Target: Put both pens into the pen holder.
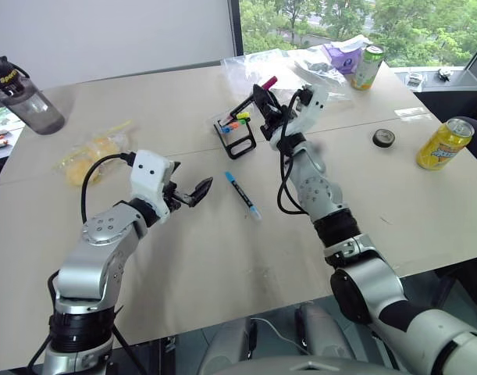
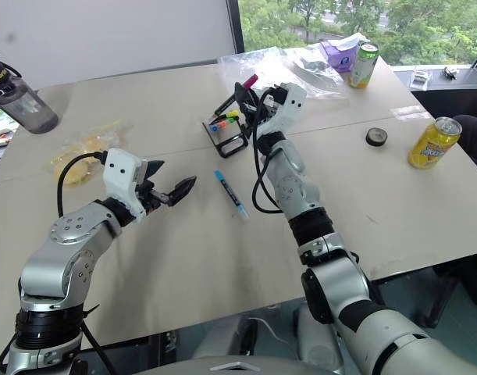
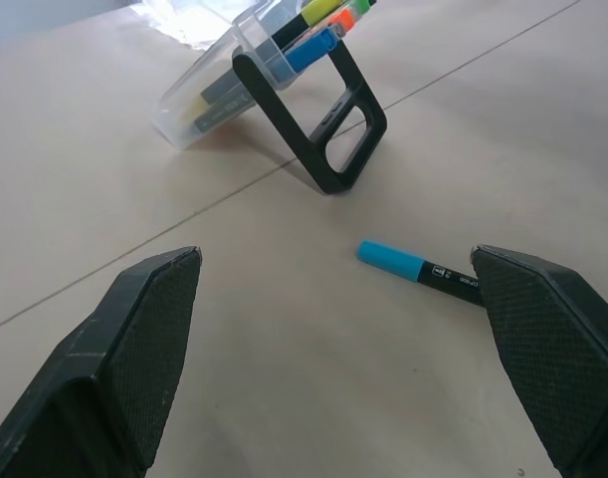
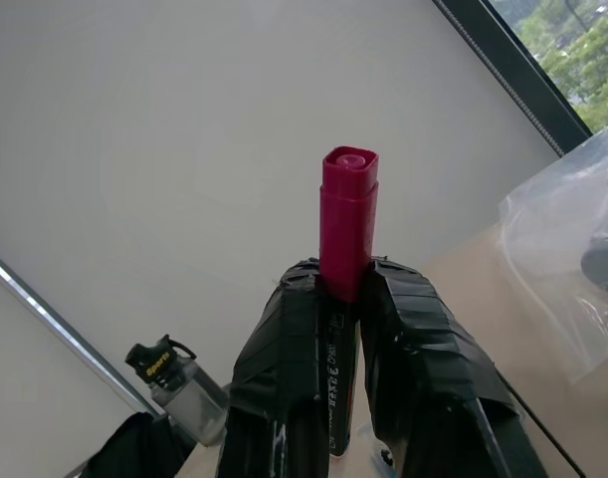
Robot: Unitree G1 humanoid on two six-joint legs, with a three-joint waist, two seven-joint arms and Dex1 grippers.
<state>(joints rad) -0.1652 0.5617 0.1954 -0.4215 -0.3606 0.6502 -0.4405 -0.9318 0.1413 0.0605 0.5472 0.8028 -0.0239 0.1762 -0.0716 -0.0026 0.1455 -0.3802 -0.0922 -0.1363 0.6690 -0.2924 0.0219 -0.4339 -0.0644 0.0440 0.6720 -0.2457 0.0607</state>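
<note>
Your left gripper [image 1: 193, 192] hangs released near the blue pen [image 1: 243, 194]. Your right gripper [image 1: 266, 100] clamps the pink-ended pen [image 1: 255, 92] above the pen holder [image 1: 236, 130]; a tilted descent may miss.

Setting. A pale beige surface [image 1: 183, 258] spans the view; a thin seam crosses it from 9 o'clock toward 3 o'clock. A plain white wall [image 1: 105, 31] stands behind its far edge from 10 to 12 o'clock. A dark vertical frame [image 1: 236, 27] separates the wall from a window [image 1: 316, 19] at 1 o'clock, through which green trees show. Daylight falls evenly over the surface. Grey floor [image 1: 457, 297] lies beyond the surface's edge at 4 o'clock.
</note>
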